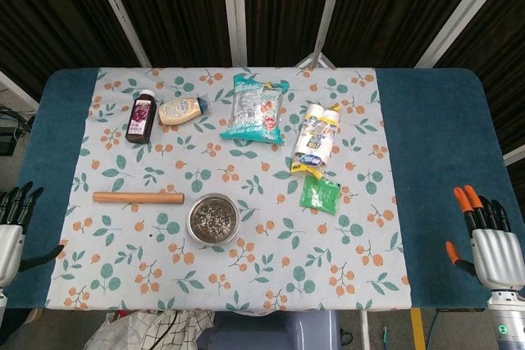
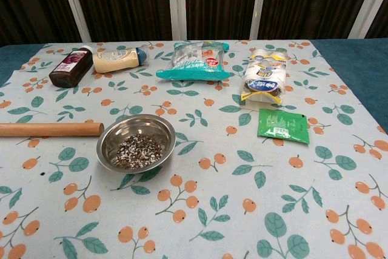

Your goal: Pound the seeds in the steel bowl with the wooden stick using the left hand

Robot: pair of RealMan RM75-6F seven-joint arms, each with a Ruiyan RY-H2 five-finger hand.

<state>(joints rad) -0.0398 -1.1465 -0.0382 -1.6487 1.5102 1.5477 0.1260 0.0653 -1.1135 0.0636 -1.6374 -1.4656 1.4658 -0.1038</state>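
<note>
You are at the start — nothing is grasped. Your left hand and right hand wait open and empty at the table's edges. The stick lies flat just left of the bowl of seeds — reach for it first.

Bare cloth lies open between left hand and wooden stick.
</note>
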